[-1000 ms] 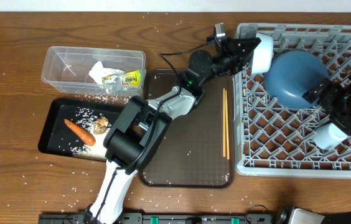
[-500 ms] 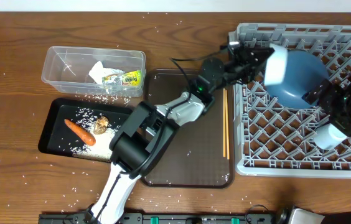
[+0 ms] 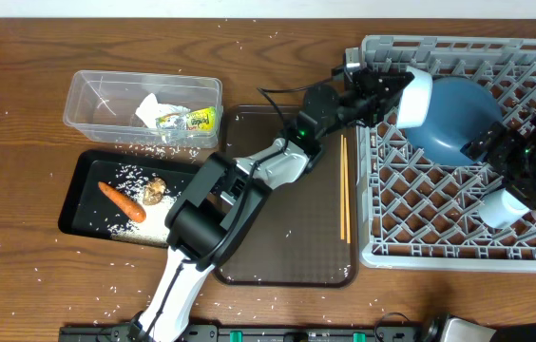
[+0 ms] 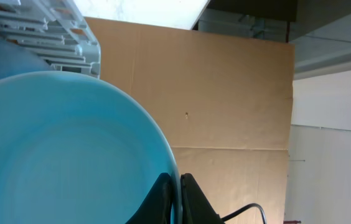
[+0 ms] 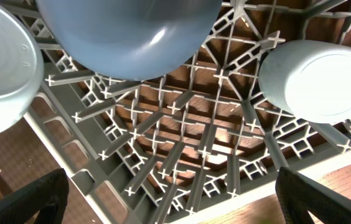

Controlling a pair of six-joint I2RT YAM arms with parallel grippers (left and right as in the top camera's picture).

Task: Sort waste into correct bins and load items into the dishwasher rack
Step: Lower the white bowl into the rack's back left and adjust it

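My left gripper is shut on the rim of the blue-lined cup, white outside and pale blue inside. It holds the cup over the left edge of the grey dishwasher rack, against the upturned blue plate. The left wrist view shows its fingers pinching the rim. My right gripper is open and empty over the rack, between the plate and an upturned white cup. The chopsticks lie on the brown tray.
The clear tub holds the tissue and the wrapper. The black tray holds the carrot, the brown lump and rice. The brown serving tray lies beside the rack. Rice grains dot the table.
My left gripper carried the cup right, from the rack's left edge toward the blue plate, then eased slightly back. The right arm has not moved.
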